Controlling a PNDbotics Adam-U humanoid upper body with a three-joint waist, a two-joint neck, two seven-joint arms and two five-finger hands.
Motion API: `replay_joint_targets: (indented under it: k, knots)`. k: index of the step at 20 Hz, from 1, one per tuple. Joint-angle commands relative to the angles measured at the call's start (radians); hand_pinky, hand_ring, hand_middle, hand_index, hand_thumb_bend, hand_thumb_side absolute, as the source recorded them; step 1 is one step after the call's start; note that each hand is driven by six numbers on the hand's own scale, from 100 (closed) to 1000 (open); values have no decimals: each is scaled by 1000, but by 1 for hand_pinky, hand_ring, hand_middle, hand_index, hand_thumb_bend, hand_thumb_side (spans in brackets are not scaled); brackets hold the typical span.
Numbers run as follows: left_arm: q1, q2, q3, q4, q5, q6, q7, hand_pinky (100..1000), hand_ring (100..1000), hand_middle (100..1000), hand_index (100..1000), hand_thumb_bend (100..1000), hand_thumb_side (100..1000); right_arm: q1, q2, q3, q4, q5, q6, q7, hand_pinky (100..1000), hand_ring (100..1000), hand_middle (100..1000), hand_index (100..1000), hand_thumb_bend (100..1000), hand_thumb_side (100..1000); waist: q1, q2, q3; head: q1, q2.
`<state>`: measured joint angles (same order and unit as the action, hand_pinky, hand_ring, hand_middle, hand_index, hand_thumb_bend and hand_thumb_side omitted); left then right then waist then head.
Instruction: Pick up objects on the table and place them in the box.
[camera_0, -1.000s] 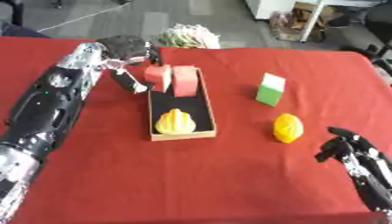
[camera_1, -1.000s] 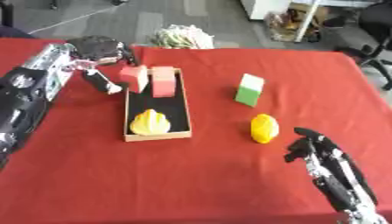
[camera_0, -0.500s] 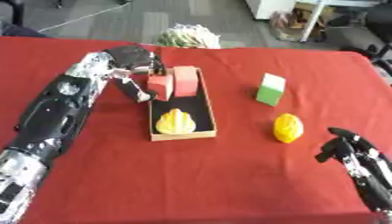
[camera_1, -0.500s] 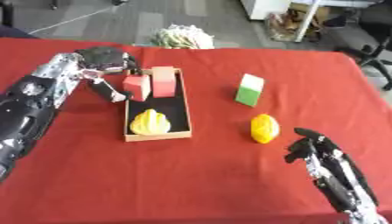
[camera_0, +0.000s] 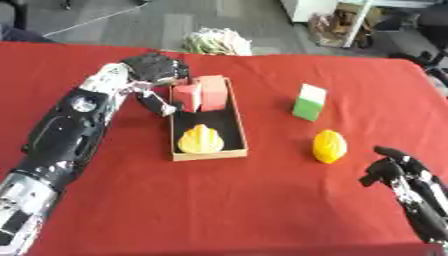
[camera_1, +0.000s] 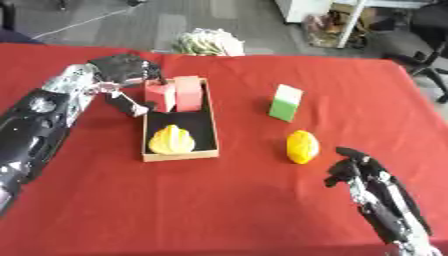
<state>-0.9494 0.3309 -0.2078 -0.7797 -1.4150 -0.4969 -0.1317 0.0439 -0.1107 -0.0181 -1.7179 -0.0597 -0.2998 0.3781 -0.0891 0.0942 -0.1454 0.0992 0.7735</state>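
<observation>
A shallow brown box (camera_0: 234, 131) with a dark floor lies left of centre. At its far end stand a red carton and a pink one (camera_0: 201, 92), and a yellow ridged fruit (camera_0: 200, 139) sits at the near end. My left hand (camera_0: 154, 69) is just left of the red carton. Its fingers are relaxed by the carton's far-left top corner. Its thumb (camera_0: 161, 104) reaches to the box's left wall, close by the carton. On the cloth to the right lie a green and white carton (camera_0: 308, 102) and a yellow fruit (camera_0: 329, 146). My right hand (camera_1: 360, 172) rests at the lower right, holding nothing.
The red tablecloth (camera_0: 262, 200) covers the whole table. A pale bundled thing (camera_0: 213, 41) lies just past the far edge, on the grey floor. An office chair (camera_1: 429, 30) stands off the far right corner.
Half a second ago the red carton leaned to the left in the box; now it still leans. My left hand has moved slightly down. The right hand has not moved.
</observation>
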Motion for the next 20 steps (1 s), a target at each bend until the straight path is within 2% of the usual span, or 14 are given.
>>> replay_joint_targets:
  k: [1,6,8,10,12,14,18,19,20]
  knots:
    - [-20,21,15,-9,-34,36,19,805,788,846,908,298,375,-11,-15,-2,-10,-7,-3,5,599,500,545,822,100,527,3,-20,0,0,-4]
    - [-13,20,21,-2,-68,71,67,836,818,877,919,314,375,-9,-16,-1,-9,-8,-4,6,599,500,544,822,100,524,0,-22,1,-1,-4]
    - [-8,27,32,-16,-44,77,92,830,805,857,913,222,321,-9,-17,-3,-8,-8,-5,6,599,500,544,822,100,520,-1,-23,3,-2,-4]
    - [-1,49,43,-52,32,76,108,820,786,834,904,123,279,-8,-18,-6,-9,-8,-6,3,599,500,544,822,100,518,-1,-23,6,-6,-4]
    - [6,89,48,-114,161,70,110,805,756,796,888,100,248,-8,-21,-11,-10,-6,-8,0,599,500,544,822,100,511,0,-23,12,-11,-4]
    - [19,143,47,-204,341,69,97,790,725,761,870,100,244,-9,-24,-17,-11,-3,-10,-6,599,500,544,822,100,504,3,-23,19,-15,-4]
    - [107,265,37,-448,817,93,32,759,655,681,834,100,391,-27,-54,-32,-17,5,-23,-18,602,501,547,828,100,439,7,-23,38,-32,-4]
    - [147,295,36,-524,949,106,11,753,642,665,828,100,429,-38,-73,-38,-21,14,-35,-22,604,502,548,830,100,499,7,-23,43,-35,-4]
    - [191,323,37,-603,1072,121,-11,751,638,661,827,100,449,-49,-94,-40,-21,17,-45,-26,604,503,549,832,100,405,7,-23,47,-40,-4]
